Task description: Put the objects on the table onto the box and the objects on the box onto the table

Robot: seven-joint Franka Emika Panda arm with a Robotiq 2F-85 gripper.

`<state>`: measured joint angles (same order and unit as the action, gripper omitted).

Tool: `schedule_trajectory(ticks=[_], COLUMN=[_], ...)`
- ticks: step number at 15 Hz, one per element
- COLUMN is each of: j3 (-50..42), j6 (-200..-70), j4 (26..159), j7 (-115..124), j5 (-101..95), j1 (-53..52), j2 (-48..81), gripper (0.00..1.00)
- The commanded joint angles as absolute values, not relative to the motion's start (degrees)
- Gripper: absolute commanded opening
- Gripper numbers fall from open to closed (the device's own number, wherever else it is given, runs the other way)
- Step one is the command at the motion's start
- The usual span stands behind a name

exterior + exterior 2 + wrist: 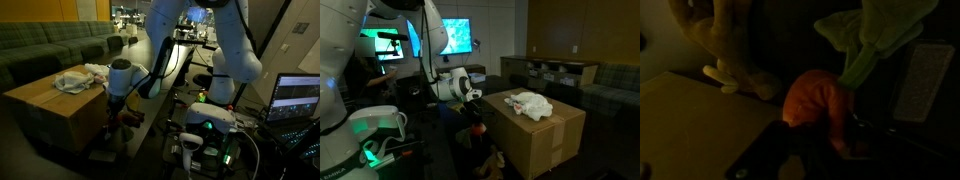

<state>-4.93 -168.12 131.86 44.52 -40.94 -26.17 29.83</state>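
Just beside the box [55,112], below its top edge, your gripper [822,136] was pinched on the orange carrot toy [810,100], seemingly by its soft body alone. Had you raised it toward the box's top, the plush could have slipped free or caught the box's near wall. A hasty release might have left the toy lying beside the box.

There is one cardboard box [45,120], one crumpled white bundle [80,78] on its top, one orange carrot toy [815,100] with one green leafy tuft [875,30] at its 1 o'clock, one pale plush toy [735,78] at its 10 o'clock, one open laptop [297,98] and one green sofa [50,45].
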Motion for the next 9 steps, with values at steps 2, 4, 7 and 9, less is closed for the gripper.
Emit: schedule_trajectory(ticks=[2, 4, 7, 9], j3=[-7.1, -7.6, -8.9, -9.4], j6=[-170.0, -170.1, -170.8, -171.2], j4=[128.0, 127.6, 127.6, 128.0], j7=[48.0, 48.4, 49.3, 49.4], j5=[-42.2, -42.2, -42.5, -42.4], j1=[-28.7, -29.2, -30.2, -30.5], j2=[33.5, 33.8, 34.2, 34.1], gripper=[0.37, 0.43, 0.68, 0.83])
